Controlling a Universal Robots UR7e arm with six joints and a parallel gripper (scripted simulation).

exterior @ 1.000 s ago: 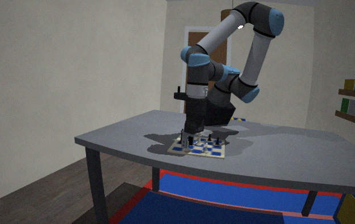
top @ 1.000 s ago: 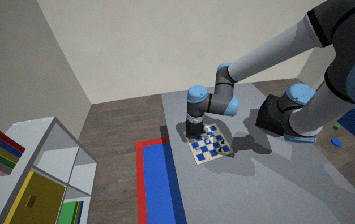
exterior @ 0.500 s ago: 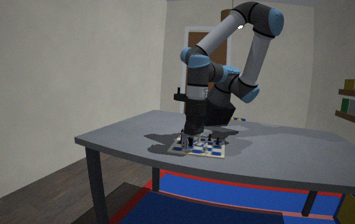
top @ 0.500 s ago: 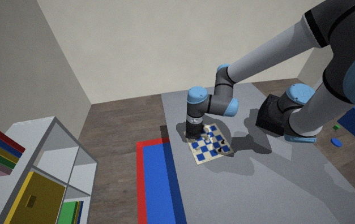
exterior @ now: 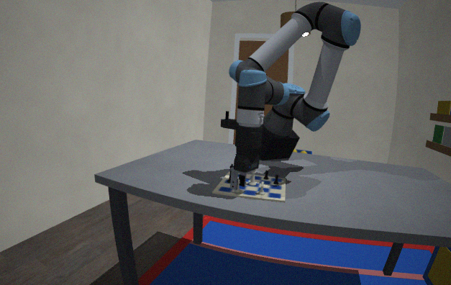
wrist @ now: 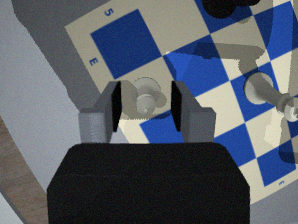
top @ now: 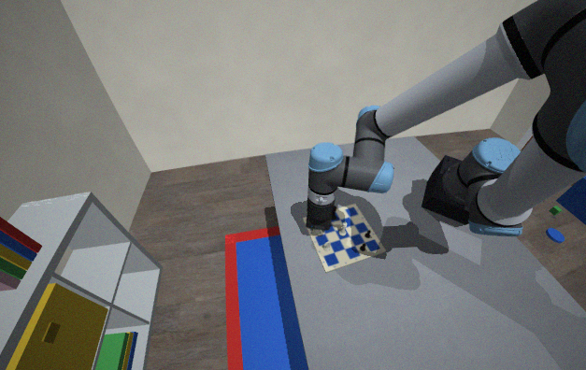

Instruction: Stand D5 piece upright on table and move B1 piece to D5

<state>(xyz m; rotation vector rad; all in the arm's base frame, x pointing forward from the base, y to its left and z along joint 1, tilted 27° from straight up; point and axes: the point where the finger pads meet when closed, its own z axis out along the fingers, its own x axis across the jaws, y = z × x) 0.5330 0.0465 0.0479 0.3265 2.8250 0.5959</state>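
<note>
A short white piece point(wrist: 146, 95) stands upright on D5 of the blue-and-cream board point(top: 326, 268) point(exterior: 245, 196) point(wrist: 82, 32). My gripper point(top: 321, 231) point(exterior: 239, 184) point(wrist: 146, 96) is open at that square, pointing down. In the wrist view the piece shows between its two fingers, with a gap on each side. In the top view the gripper hides this piece, and in the exterior view the fingers cover most of it. A black piece point(top: 368, 234) point(exterior: 266, 175) stands upright on B1, on the far side of the board.
A taller white piece point(top: 343, 229) point(exterior: 252, 178) point(wrist: 259, 88) stands on C3. Another white piece point(top: 326, 246) point(exterior: 262, 189) stands near B5. Black pieces stand at A2 point(top: 363, 248) point(exterior: 276, 180) and E3 point(exterior: 229, 176) point(wrist: 220, 6). The grey table point(top: 361, 318) extends around the board.
</note>
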